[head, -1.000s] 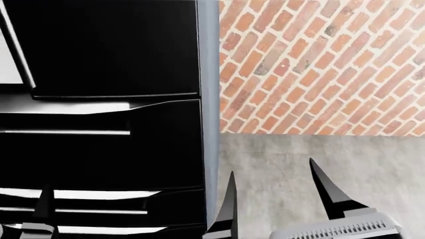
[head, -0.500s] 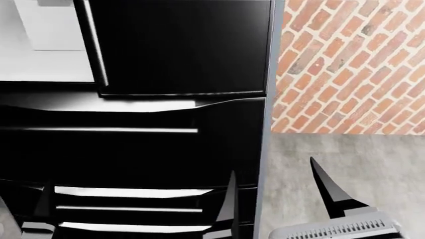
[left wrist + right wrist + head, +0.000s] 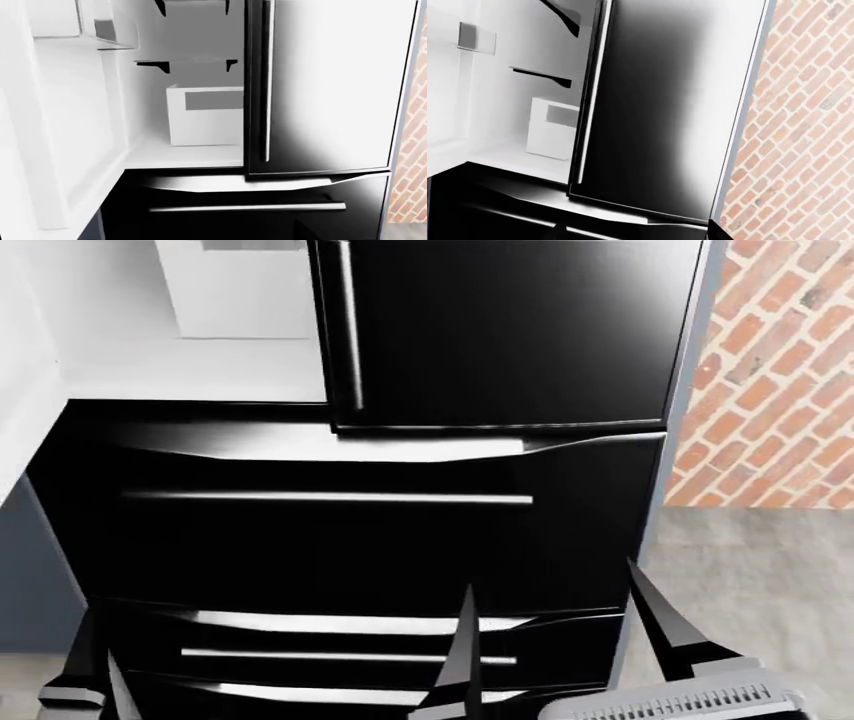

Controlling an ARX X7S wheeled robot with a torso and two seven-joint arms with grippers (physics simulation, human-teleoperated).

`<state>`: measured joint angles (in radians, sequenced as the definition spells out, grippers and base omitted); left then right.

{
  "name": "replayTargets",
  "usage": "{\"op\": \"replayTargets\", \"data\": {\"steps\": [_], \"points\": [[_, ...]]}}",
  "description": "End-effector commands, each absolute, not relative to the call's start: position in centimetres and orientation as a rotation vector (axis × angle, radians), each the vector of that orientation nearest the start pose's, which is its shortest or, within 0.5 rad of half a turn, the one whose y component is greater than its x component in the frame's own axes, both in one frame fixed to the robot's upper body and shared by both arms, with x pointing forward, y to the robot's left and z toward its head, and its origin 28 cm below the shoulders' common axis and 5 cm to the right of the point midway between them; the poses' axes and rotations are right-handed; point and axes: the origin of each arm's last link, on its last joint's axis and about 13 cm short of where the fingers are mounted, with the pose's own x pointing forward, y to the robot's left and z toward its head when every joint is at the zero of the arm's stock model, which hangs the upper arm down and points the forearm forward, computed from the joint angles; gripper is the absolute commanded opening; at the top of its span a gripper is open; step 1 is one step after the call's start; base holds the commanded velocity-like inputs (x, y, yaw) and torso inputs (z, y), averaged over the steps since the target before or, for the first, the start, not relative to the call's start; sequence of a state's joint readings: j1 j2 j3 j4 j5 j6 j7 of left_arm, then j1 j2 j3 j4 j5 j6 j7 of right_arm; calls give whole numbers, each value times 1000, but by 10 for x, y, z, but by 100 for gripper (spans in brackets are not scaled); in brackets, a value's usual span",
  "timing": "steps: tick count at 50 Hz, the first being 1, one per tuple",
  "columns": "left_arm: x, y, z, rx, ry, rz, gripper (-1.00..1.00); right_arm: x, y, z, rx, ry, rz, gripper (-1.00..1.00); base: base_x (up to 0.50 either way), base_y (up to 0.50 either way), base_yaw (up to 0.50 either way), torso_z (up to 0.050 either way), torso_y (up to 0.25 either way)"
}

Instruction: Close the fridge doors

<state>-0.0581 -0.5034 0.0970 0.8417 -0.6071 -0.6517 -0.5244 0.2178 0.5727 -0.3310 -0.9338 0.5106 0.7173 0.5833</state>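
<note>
1. Your right gripper [image 3: 554, 640], with two pointed black fingers, sits low in the head view, its jaws spread and holding nothing.
2. Only one dark finger of your left gripper [image 3: 83, 665] shows; I cannot tell its state.
3. Ahead, the right glossy black fridge door [image 3: 514, 330] with a long vertical bar handle [image 3: 350, 325] is shut.
4. The left fridge door's white inner lining [image 3: 60, 130] stands swung out, exposing a white bin [image 3: 203, 115].
5. Glossy black drawers [image 3: 360, 540] lie below; a red brick wall [image 3: 781, 370] stands right.
6. No writing is readable.
</note>
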Motion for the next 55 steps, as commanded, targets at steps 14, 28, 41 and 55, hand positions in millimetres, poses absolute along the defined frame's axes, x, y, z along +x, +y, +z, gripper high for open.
{"op": "replayTargets", "data": {"steps": [14,28,41,55], "points": [[177,229,151,30,-105,19,100,174,-101,169,-203,-234,74,100,-30,500,0,0,0],[177,228,154,30,-109,14,100,175,-101,172,-206,-239,77,100,-29,500,0,0,0],[177,229,153,29,-110,15,100,174,-100,170,-204,-236,74,100,-30,500,0,0,0],[175,229,154,28,-111,17,100,173,-100,171,-207,-234,75,100,-31,500,0,0,0]]}}
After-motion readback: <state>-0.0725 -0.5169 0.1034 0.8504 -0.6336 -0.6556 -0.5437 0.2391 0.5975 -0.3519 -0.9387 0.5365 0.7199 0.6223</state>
